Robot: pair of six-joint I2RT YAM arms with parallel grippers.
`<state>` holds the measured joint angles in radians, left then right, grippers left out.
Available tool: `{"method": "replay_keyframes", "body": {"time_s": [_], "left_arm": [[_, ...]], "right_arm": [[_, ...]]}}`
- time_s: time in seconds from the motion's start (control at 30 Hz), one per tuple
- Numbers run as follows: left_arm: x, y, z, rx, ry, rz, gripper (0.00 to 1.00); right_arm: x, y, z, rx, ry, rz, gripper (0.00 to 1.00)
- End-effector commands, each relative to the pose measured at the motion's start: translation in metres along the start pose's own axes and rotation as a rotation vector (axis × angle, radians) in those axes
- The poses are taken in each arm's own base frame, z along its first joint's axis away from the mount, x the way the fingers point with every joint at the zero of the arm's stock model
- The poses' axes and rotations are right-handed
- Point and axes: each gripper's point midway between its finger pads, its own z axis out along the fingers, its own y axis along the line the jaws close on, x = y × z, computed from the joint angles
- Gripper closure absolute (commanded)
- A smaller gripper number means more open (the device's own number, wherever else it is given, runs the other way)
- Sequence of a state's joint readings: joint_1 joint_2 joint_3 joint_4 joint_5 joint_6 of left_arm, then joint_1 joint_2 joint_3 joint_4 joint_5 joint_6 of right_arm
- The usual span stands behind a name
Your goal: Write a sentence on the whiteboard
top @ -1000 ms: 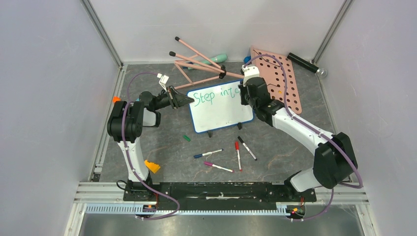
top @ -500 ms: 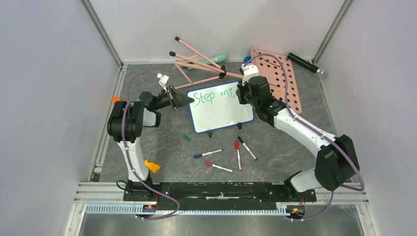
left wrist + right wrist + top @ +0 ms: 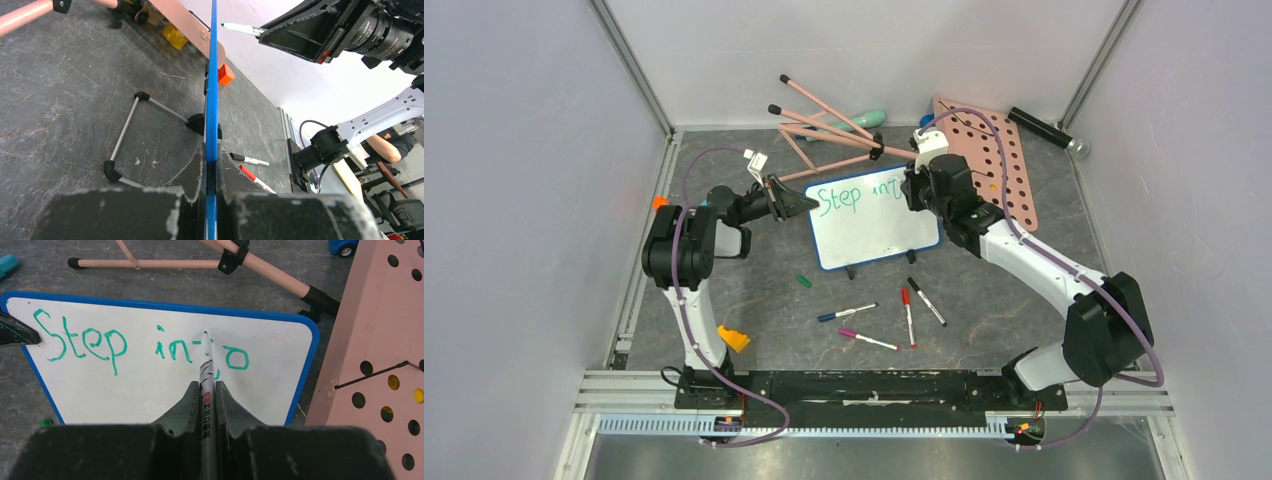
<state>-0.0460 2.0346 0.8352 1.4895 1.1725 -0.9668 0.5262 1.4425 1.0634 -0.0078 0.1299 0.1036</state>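
Only one thing here really reads: the green handwritten marker words [image 3: 140, 347] on the small rectangular white board with a rounded blue frame [image 3: 150, 395]. They say "Step into" in a single line along the top (the t is partly behind the pen, but it's clear enough). From the overhead camera only "Step int" shows. The slim white-barrelled marker pen [image 3: 207, 385] has a red and black printed label too, but its characters are too small to make out.
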Motion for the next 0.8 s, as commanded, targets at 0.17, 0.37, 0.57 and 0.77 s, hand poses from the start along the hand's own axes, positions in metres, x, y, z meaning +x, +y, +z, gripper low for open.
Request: {"method": "replay_keyframes", "body": {"time_s": [0.17, 0.37, 0.57, 0.77], "left_arm": [[-0.0159, -0.0125, 0.0011, 0.034, -0.021, 0.093, 0.98], [-0.0163, -0.0129, 0.001, 0.034, -0.021, 0.094, 0.98], [-0.0161, -0.0132, 0.0011, 0.034, -0.021, 0.094, 0.98], [-0.0159, -0.0129, 0.0009, 0.033, -0.022, 0.095, 0.98]], "right_arm": [[-0.019, 0.0044, 0.008, -0.018, -0.048, -0.001, 1.0], [-0.0169, 0.0023, 0.0088, -0.007, -0.041, -0.001, 1.0], [-0.0114, 0.0, 0.0081, 0.005, -0.032, -0.001, 1.0], [-0.0193, -0.0005, 0.0121, 0.011, -0.039, -0.004, 1.0]]}}
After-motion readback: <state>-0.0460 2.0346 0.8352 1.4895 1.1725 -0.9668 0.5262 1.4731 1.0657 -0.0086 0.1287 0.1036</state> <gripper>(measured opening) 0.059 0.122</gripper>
